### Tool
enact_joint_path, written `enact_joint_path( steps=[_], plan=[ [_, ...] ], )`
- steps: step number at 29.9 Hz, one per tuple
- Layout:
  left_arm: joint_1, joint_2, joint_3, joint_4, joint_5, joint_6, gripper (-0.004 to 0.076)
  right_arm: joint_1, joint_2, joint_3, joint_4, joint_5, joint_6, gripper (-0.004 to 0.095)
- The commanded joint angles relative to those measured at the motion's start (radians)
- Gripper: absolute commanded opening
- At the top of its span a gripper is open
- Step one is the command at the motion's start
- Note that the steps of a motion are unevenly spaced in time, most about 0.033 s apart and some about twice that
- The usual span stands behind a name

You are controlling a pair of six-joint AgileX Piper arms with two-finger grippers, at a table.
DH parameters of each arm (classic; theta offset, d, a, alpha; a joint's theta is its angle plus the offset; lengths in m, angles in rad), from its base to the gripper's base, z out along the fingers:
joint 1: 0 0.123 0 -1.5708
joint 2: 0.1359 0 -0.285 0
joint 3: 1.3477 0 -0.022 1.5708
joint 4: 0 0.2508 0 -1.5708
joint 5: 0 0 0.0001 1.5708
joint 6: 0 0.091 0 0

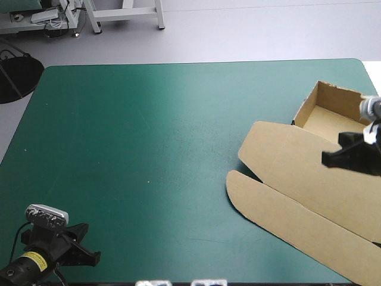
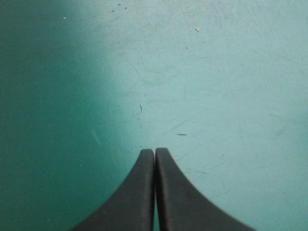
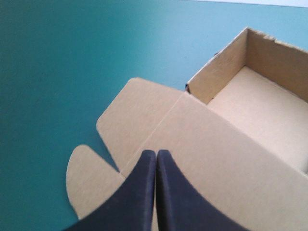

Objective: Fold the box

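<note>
Brown box lies open on the right side of the table, both claws pressed shut

The box (image 1: pixel 297 170) sits on the teal-green table (image 1: pixel 149 149) by its right edge. Its tray (image 1: pixel 333 116), walls raised, stands toward the far right corner, and the lid (image 3: pixel 216 144) lies flat, spreading from the tray toward the near edge and ending in a long strip with a rounded flap (image 1: pixel 238 185). The right claw (image 1: pixel 333 158) hangs over the lid just beside the tray. Its black fingers meet in one pointed arch with no board between them, and they do not touch the lid. The left claw (image 2: pixel 154 151) is well apart from the box at the near left corner, its fingers likewise drawn together over bare cover.
</note>
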Motion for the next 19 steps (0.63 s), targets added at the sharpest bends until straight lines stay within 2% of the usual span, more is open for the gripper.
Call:
enact_joint_path(
  steps=[1, 11, 19],
  plan=[
    [-0.005, -0.019, -0.021, -0.009, -0.093, 0.017, -0.0009, 0.035, -0.103, 0.115, 0.01, -0.013, -0.041, -0.0017],
    [-0.005, -0.025, -0.021, -0.009, -0.07, 0.012, -0.0009, 0.036, -0.361, 0.645, 0.035, -0.132, -0.125, -0.0017],
    [-0.005, -0.025, -0.021, -0.016, -0.07, 0.014, -0.0009, 0.036, -0.497, 0.852, 0.04, -0.2, -0.135, -0.0017]
  ],
)
